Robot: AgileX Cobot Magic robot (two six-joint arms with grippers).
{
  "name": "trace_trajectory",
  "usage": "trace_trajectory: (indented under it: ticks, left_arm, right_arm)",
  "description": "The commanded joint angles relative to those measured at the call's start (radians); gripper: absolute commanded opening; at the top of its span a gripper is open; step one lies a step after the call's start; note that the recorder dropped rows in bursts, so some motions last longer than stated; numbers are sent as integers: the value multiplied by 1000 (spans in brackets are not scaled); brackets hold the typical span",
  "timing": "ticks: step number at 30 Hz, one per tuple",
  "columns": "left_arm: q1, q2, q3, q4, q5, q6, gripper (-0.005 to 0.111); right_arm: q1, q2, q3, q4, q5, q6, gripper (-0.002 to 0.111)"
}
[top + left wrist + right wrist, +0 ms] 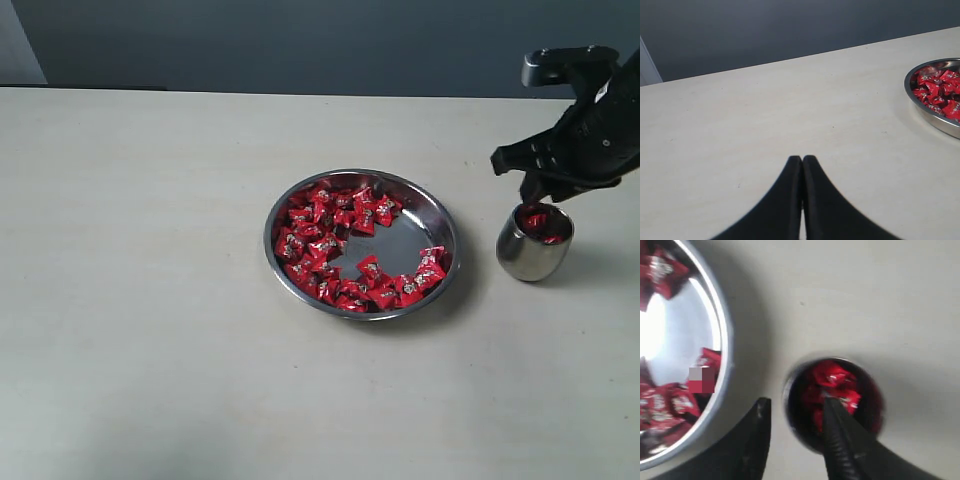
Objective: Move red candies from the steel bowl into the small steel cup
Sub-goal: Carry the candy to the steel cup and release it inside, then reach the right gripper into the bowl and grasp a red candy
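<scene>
The steel bowl (445, 225) sits mid-table with many red candies (325, 240) ringing its bare flat bottom. To its right stands the small steel cup (530, 255), holding red candies (540, 220). My right gripper (530, 190) hovers just above the cup's rim, open and empty. In the right wrist view the right gripper (795, 405) straddles the rim of the small steel cup (867, 432), one finger over the red candies (832, 380) in the cup. The steel bowl (722, 347) lies beside it. My left gripper (802, 161) is shut over bare table, with the steel bowl (935, 117) off to one side.
The pale table (150, 250) stretches wide to the left and front of the bowl. A dark wall runs along its far edge.
</scene>
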Motion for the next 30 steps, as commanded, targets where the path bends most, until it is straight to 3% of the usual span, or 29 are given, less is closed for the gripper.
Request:
trace_trajectory:
  ticks: [1,5,9,27,30]
  left_arm:
    - [-3,-4,-1,-1,-6,-6,0]
    - [-3,-4,-1,-1,-6,-6,0]
    - [-3,-4,-1,-1,-6,-6,0]
    - [-3,-4,-1,-1,-6,-6,0]
    - [-3,-4,-1,-1,-6,-6,0]
  right_arm:
    - [72,-7,2,272,-20,-242,35]
    - [210,63,2,347,-104,-406,39]
    - [267,183,2,349,-183,-432,45]
    - [327,321,2,401,-264,-488,44]
    - [327,321,2,400,-264,-488,31]
